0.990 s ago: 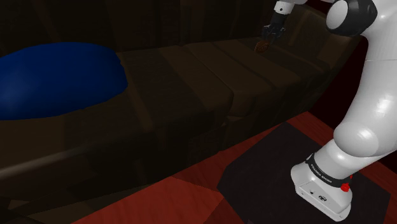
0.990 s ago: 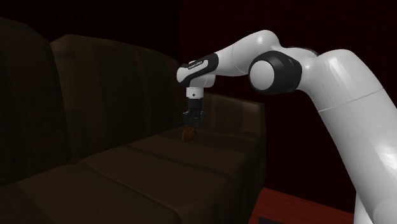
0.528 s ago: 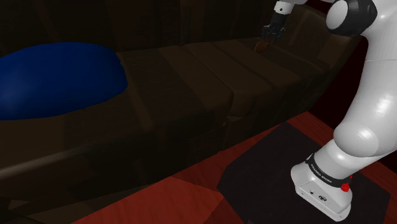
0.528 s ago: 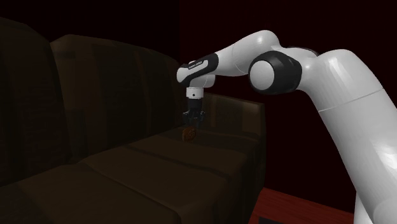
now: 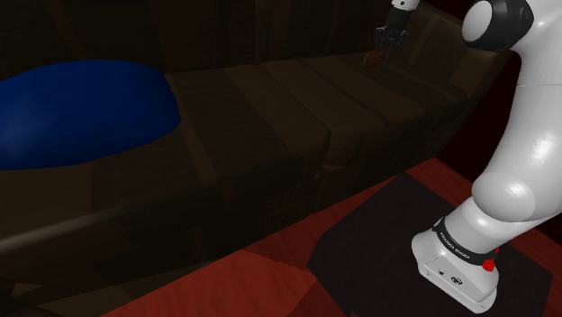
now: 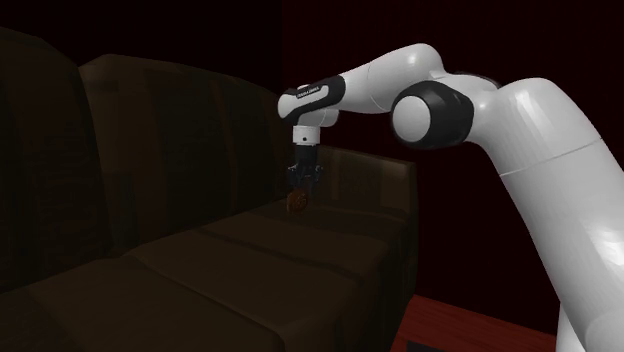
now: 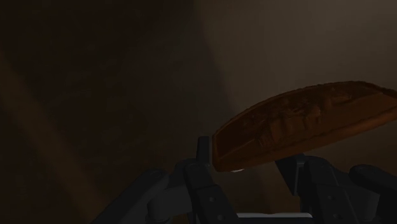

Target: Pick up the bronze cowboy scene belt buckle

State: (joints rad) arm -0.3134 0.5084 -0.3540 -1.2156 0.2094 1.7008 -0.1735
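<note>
The bronze belt buckle (image 7: 299, 124) is an oval plate with a raised relief scene, tilted, clasped at its lower edge between my black fingers (image 7: 205, 153). From the shoulder camera the buckle (image 5: 370, 58) hangs just under my gripper (image 5: 385, 43), a little above the dark sofa seat (image 5: 297, 99) near the far end. In the second exterior view the buckle (image 6: 296, 200) dangles below my gripper (image 6: 301, 184), clear of the cushion (image 6: 300, 240). My gripper is shut on the buckle.
A large blue cushion (image 5: 77, 108) lies on the sofa at the shoulder view's left. The sofa backrest (image 6: 170, 130) rises close behind my gripper, and an armrest (image 6: 370, 180) stands beside it. My stand (image 5: 455, 266) sits on a dark mat over red floor.
My gripper has risen a little with the buckle in it, so the buckle now hangs off the sofa seat. Nothing else has moved.
</note>
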